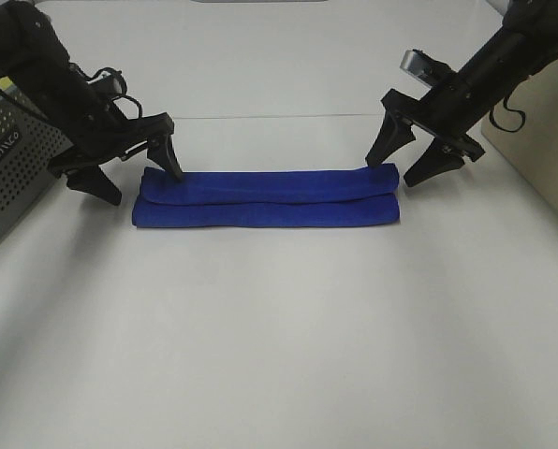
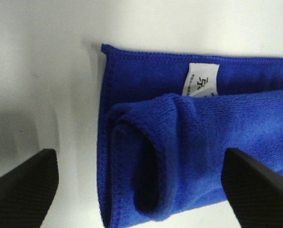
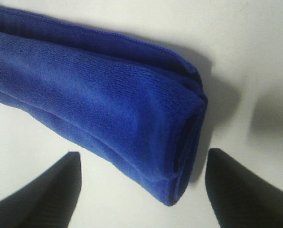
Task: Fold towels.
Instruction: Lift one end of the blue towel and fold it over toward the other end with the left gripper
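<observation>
Across the middle of the white surface (image 1: 279, 346) the blue towel (image 1: 268, 198) lies as a long, narrow strip, already doubled lengthwise, with our left gripper (image 1: 140, 184) at one short end and our right gripper (image 1: 392, 171) at the other. Both sets of fingers are spread wide and hold nothing. The left wrist view shows each finger (image 2: 23, 187) straddling the towel end without closing on it. We judge the main risk to be at the left end. The upper layer there curls into a loose, open roll, and the bottom layer with the white tag (image 2: 203, 80) juts out beyond it. A pinch could catch only the roll and peel the fold apart. A shallow bite on the plush pile could slip, and uneven grips at the two ends would skew the next fold. The right end looks stacked more squarely, though its layers also gape a little. For moving, we have broad bare surface on the near side and some on the far side. The perforated grey box (image 1: 7, 168) crowds our left arm, and the beige board (image 1: 541, 150) stands close outside our right arm, so outward swings look tight.
</observation>
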You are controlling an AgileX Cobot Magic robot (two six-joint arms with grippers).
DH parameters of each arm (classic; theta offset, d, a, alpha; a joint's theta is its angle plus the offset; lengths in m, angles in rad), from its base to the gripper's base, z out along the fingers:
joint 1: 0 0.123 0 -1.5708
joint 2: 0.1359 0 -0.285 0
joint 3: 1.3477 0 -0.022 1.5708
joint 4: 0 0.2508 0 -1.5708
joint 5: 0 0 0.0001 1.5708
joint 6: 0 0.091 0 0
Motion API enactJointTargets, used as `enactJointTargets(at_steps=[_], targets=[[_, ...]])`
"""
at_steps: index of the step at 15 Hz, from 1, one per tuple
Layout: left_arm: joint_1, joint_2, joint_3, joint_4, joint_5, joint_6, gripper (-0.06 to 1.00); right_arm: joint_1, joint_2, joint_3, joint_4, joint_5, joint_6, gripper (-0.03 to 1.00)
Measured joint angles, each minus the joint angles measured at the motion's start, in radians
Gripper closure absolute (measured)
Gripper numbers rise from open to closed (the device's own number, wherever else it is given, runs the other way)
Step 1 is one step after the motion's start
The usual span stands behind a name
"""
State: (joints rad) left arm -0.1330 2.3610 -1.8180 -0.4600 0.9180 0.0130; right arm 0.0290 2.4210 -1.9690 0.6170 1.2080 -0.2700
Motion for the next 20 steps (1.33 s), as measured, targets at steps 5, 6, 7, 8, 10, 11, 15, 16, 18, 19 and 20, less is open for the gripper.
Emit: enactJointTargets(at_steps=[5, 6, 7, 8, 10, 11, 15, 16, 18, 19, 20], targets=[[-0.024, 0.037, 0.0, -0.088, -0.1, 0.06, 0.22, 0.0, 0.0, 0.0, -0.036, 0.002, 0.0, 0.26], [-0.03, 0.039, 0.0, -0.09, -0.111, 0.059, 0.31, 0.0, 0.0, 0.0, -0.037, 0.002, 0.0, 0.26], [-0.031, 0.04, 0.0, -0.092, -0.112, 0.057, 0.46, 0.0, 0.0, 0.0, -0.037, 0.002, 0.0, 0.26], [-0.031, 0.04, 0.0, -0.092, -0.112, 0.057, 0.46, 0.0, 0.0, 0.0, -0.037, 0.002, 0.0, 0.26], [-0.031, 0.042, 0.0, -0.084, -0.112, 0.057, 0.81, 0.0, 0.0, 0.0, -0.037, 0.002, 0.0, 0.26], [-0.031, 0.043, 0.0, -0.078, -0.112, 0.057, 0.87, 0.0, 0.0, 0.0, -0.037, 0.002, 0.0, 0.26], [-0.023, -0.015, -0.018, 0.01, -0.019, 0.007, 0.87, 0.0, 0.0, 0.0, -0.038, 0.002, 0.0, 0.26], [-0.022, -0.043, -0.049, 0.067, 0.026, -0.021, 0.87, 0.0, 0.0, 0.0, -0.038, 0.002, 0.0, 0.26], [-0.021, -0.087, -0.152, 0.183, 0.166, -0.077, 0.87, 0.0, 0.0, 0.0, -0.038, 0.002, 0.0, 0.26], [-0.02, -0.094, -0.21, 0.211, 0.244, -0.107, 0.87, 0.0, 0.0, 0.0, -0.036, 0.002, 0.001, 0.26], [-0.019, -0.094, -0.27, 0.219, 0.278, -0.134, 0.87, 0.0, 0.0, 0.0, -0.034, 0.002, 0.001, 0.26]])
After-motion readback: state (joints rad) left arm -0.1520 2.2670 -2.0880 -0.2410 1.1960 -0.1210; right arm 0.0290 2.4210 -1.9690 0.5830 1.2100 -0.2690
